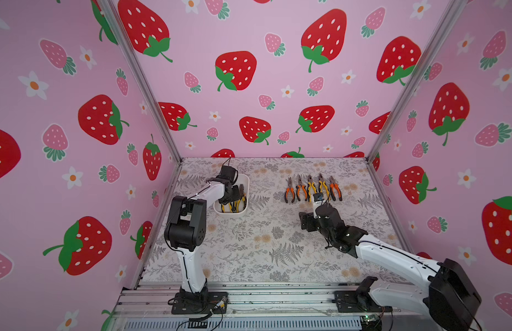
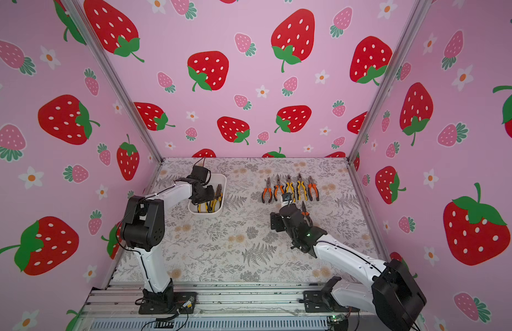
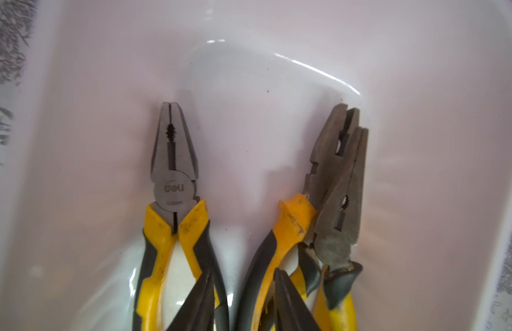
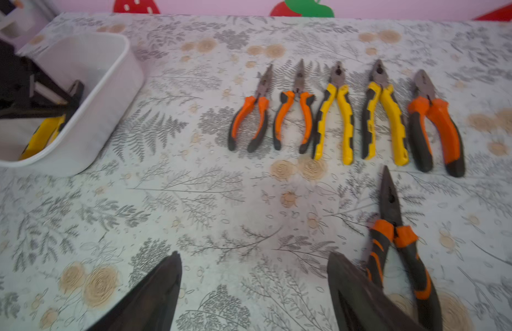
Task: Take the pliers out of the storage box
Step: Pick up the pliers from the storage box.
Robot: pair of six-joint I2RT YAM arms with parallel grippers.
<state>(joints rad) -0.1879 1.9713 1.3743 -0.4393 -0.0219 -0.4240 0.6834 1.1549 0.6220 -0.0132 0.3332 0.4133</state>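
Note:
The white storage box (image 1: 245,183) (image 2: 222,183) stands at the back left of the table. Three yellow-and-black pliers lie in it: one flat (image 3: 174,186) and two overlapping (image 3: 335,183). My left gripper (image 3: 241,273) (image 1: 234,197) reaches down into the box. Its fingers are apart and straddle the near handles of two pliers, with box floor showing between those handles. My right gripper (image 4: 253,255) (image 2: 289,222) hangs open over the table with only the cloth between its fingers. Orange-and-black long-nose pliers (image 4: 392,229) (image 2: 304,210) lie on the table just beside one finger.
Several pliers (image 1: 312,189) (image 4: 335,114), orange and yellow handled, lie in a neat row at the back right, noses toward the back wall. Pink strawberry walls close in the floral table (image 1: 249,243) on three sides. Metal rails run along the front edge.

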